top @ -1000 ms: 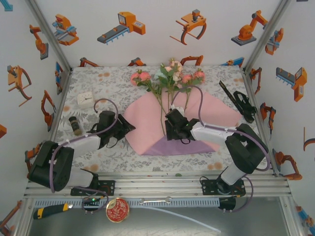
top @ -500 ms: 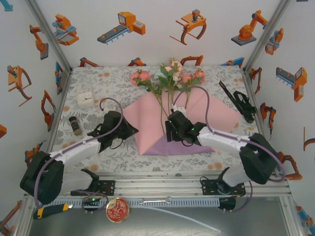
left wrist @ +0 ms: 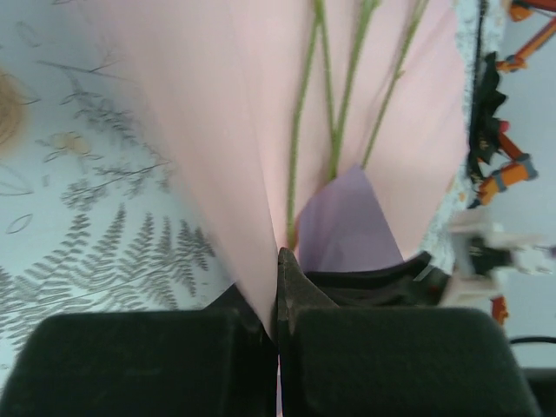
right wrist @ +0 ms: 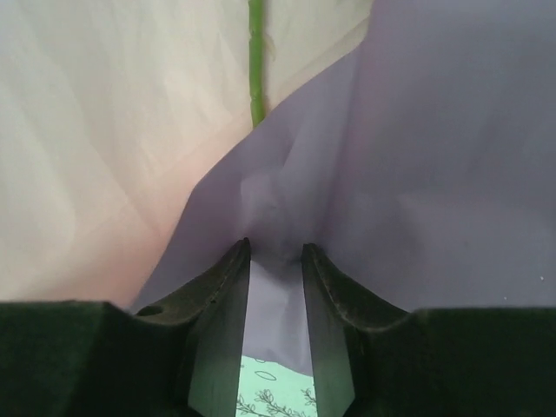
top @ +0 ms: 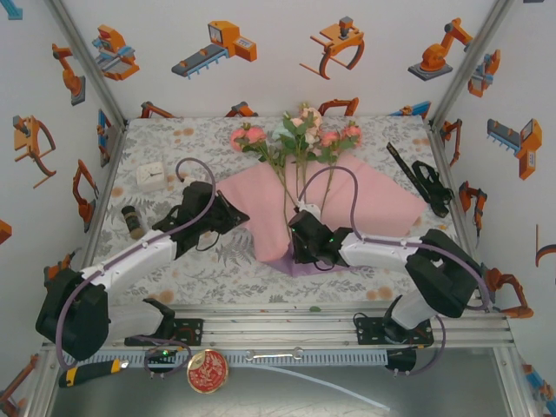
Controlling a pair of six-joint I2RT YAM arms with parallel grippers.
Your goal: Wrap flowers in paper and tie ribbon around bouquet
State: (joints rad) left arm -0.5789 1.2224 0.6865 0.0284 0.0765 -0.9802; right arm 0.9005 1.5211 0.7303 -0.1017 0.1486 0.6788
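Near the front: right gripper (right wrist: 275,256), jaws a little apart around the purple flap of the paper (top: 382,204), ready to fold it. Further back: left gripper (left wrist: 278,261) pinched shut on the pink edge, for lifting. Beyond: flowers (top: 300,135) lying on top.

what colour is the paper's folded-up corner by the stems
The thin paper sheet's folded corner is lilac-purple; clearest in right wrist view.

Pink paper (top: 382,204), lilac fold upturned, lies under flowers (top: 300,132).
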